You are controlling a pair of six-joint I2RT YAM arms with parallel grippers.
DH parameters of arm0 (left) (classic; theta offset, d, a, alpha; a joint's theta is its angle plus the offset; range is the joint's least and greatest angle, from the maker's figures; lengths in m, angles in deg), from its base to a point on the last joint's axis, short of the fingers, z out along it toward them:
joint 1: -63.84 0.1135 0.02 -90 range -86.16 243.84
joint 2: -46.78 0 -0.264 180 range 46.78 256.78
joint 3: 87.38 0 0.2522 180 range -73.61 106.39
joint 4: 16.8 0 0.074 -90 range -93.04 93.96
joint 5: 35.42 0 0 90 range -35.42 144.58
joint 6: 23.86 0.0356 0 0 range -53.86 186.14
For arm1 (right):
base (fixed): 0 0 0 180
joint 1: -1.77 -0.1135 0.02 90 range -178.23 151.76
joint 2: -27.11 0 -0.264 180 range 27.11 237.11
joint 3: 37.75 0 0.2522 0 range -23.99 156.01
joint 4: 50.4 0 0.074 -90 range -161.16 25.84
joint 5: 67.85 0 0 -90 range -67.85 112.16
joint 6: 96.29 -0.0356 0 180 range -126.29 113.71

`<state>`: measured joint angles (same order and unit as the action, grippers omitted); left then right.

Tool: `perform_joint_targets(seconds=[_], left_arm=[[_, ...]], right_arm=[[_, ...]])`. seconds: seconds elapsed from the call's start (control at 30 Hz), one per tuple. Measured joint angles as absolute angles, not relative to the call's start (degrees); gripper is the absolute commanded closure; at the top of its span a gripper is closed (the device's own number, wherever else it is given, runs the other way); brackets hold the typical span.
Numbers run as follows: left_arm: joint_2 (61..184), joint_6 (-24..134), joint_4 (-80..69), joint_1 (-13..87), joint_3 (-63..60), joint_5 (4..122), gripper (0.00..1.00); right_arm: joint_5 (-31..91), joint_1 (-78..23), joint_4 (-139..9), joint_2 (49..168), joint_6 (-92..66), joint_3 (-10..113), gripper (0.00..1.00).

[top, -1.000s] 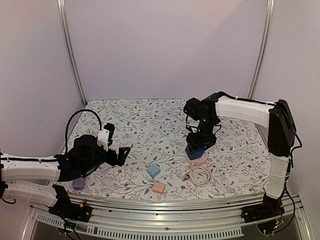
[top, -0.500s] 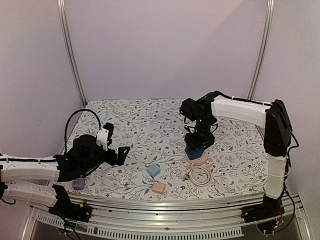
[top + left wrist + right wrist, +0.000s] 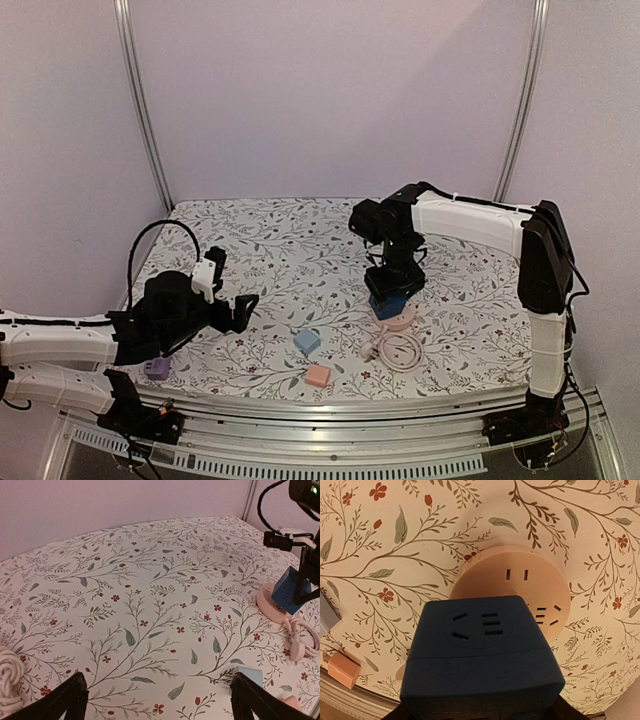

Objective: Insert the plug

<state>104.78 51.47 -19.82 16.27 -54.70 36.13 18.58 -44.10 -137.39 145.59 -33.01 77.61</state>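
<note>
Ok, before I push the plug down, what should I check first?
1. Grip of the right jaws on the blue plug: ok.
2. Plug above the pink socket: ok.
3. Pins lined up with slots: cannot tell, the plug's underside is hidden.
4. Plug level: not ok, it looks tilted in the left wrist view.
5. Socket face free of the coiled cable: ok.
6. Position of the left jaws, open and well away from the socket: ok.
</note>
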Motion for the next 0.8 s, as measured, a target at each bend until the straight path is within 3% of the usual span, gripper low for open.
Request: perform_joint_targets(seconds=[0.8], left_arm=[[104.02, 51.47, -19.8, 16.29, -54.87, 36.13, 0.0]], right_arm=[[18.23, -44.34, -138.09, 146.35, -34.8, 78.77, 1.0]])
